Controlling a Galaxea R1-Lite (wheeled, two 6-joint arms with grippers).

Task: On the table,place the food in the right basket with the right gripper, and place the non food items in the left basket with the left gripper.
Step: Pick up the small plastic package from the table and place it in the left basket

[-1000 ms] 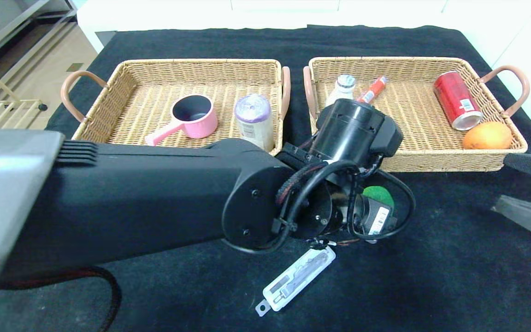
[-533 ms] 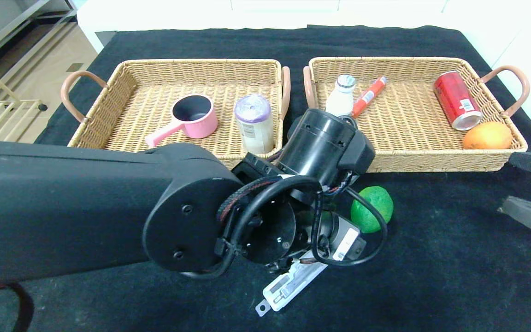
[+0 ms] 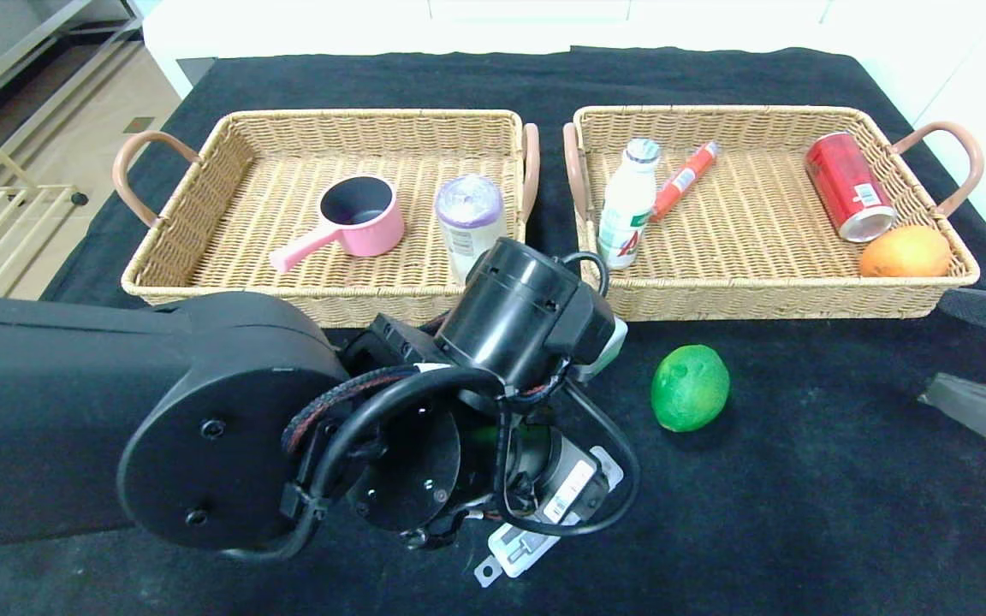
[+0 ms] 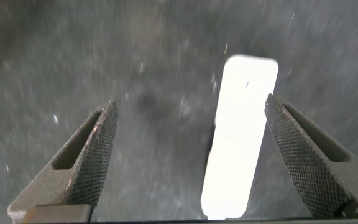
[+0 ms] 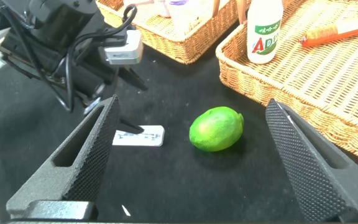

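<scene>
A flat white packaged item [image 3: 514,547] lies on the black cloth near the front edge, mostly hidden under my left wrist. In the left wrist view my left gripper [image 4: 190,106] is open just above it, with the white package [image 4: 241,137] between the fingers, closer to one of them. A green lime [image 3: 690,387] lies on the cloth in front of the right basket [image 3: 715,111]. My right gripper [image 5: 192,102] is open and empty at the table's right side, with the lime [image 5: 216,129] ahead of it.
The left basket [image 3: 322,120] holds a pink cup [image 3: 360,218] and a purple-lidded jar [image 3: 470,222]. The right basket holds a white bottle [image 3: 627,205], a red tube [image 3: 686,175], a red can [image 3: 848,197] and an orange [image 3: 904,251]. My left arm [image 3: 202,428] covers the front left.
My left arm has swung back from the right basket's front toward the near left, over the white package. The lime and the white bottle have come into full view.
</scene>
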